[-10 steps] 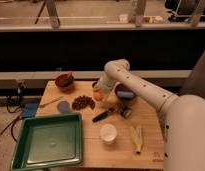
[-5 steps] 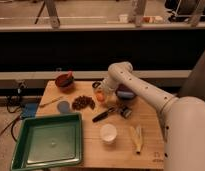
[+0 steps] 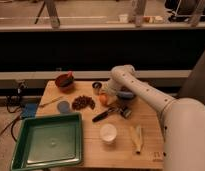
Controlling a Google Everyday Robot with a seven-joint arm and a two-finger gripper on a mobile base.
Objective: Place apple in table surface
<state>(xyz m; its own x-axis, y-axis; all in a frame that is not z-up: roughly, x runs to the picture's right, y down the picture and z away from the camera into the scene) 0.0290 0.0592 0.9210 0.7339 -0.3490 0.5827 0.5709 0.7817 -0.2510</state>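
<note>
The apple (image 3: 102, 99), small and orange-yellow, is at the tip of my gripper (image 3: 106, 96), low over the light tan table surface (image 3: 146, 120) near its middle back. The gripper is shut on the apple, coming down on it from the upper right. I cannot tell whether the apple touches the wood. My white arm arches over from the right, and its elbow is above the table's back edge.
A pile of brown nuts (image 3: 83, 103) lies just left of the apple, and a small metal cup (image 3: 97, 86) stands behind it. A black-handled tool (image 3: 104, 115), a white cup (image 3: 108, 133), a blue bowl (image 3: 127, 94), a red bowl (image 3: 65, 80), a blue disc (image 3: 63, 106) and a green tray (image 3: 46, 142) are around.
The gripper has moved down and slightly right with the apple, closer to the tabletop. Nothing else on the table has moved.
</note>
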